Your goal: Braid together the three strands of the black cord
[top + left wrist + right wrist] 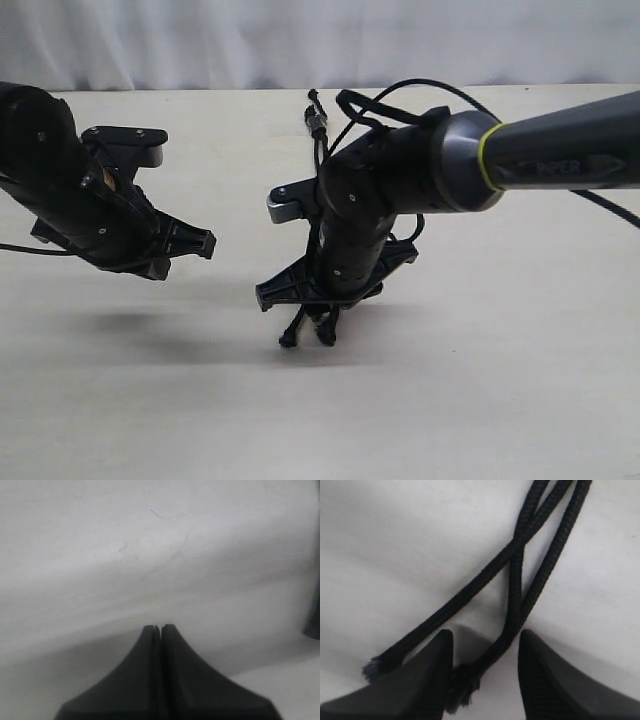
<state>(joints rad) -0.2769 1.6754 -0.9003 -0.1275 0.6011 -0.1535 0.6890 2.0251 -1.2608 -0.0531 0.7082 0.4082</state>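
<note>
Your right gripper [487, 639] stands jaws apart over the pale tabletop [500, 390], two of the three thin black woven strands [520, 565] lying loose between its fingers [420, 680], while your left gripper [160, 628], jaws pressed together on nothing, hangs well apart.

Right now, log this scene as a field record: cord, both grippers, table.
cord: black cord, its three strands crossing loosely on the table
right gripper: open, low over the strand ends
strand ends: two between the right gripper's fingers, one outside
left gripper: shut, empty, apart from the cord
</note>
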